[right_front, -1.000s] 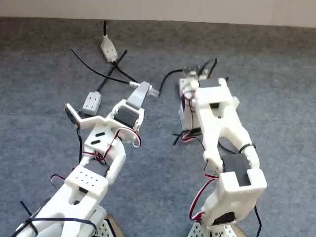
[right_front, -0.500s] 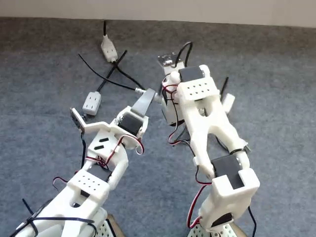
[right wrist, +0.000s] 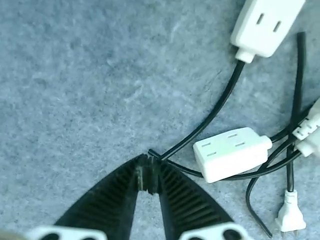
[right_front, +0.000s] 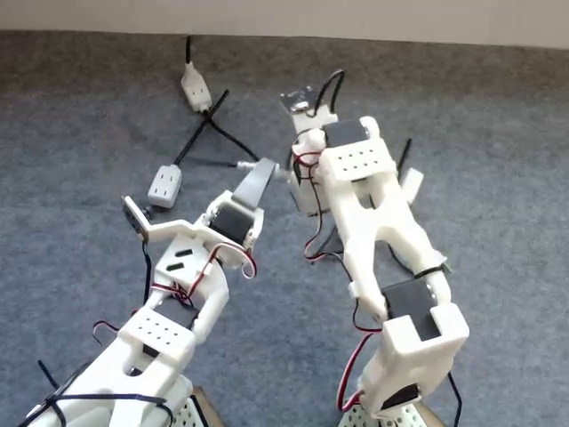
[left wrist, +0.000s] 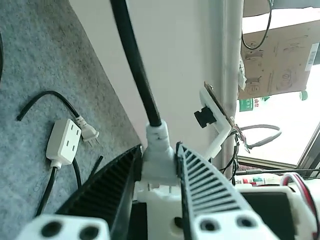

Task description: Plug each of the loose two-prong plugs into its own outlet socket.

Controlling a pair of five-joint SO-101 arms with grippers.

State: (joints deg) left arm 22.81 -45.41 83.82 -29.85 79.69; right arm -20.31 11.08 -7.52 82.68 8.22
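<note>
High view: the grey carpet [right_front: 71, 285] runs to a pale wall [right_front: 444, 18] at the far edge; there is open carpet outside my left arm and more outside my right arm; in the middle the two arms crowd together, my left gripper [right_front: 263, 171] just beside the right arm's wrist; ahead of my left arm lie the near socket block [right_front: 164, 185] and, close to the wall, the far socket block [right_front: 196, 89], well apart from each other, with black cords [right_front: 206, 124] crossing between them.

Left wrist view: my left jaws are clenched around the white body of a plug [left wrist: 160, 160], gripping it on both flat sides; its black cord [left wrist: 134, 60] rises straight out past my fingertips; the prongs are hidden from me here; a socket block [left wrist: 62, 142] lies flat on the carpet off to one side, and I cannot tell which of the two it is; a loose plug [left wrist: 89, 132] lies just beside its end, not inserted.

Right wrist view: my right gripper [right wrist: 149, 167] is down at the carpet, jaws nearly closed, pinching a bend of thin black cord [right wrist: 215, 115] at the very tips; that cord leads off to the far socket block [right wrist: 267, 22]; the near socket block [right wrist: 232, 154] lies just beside my tips, slots facing up, apart from the fingers; a second loose plug [right wrist: 291, 212] lies on the carpet beyond it; bare carpet stretches on the other side of the jaws.
</note>
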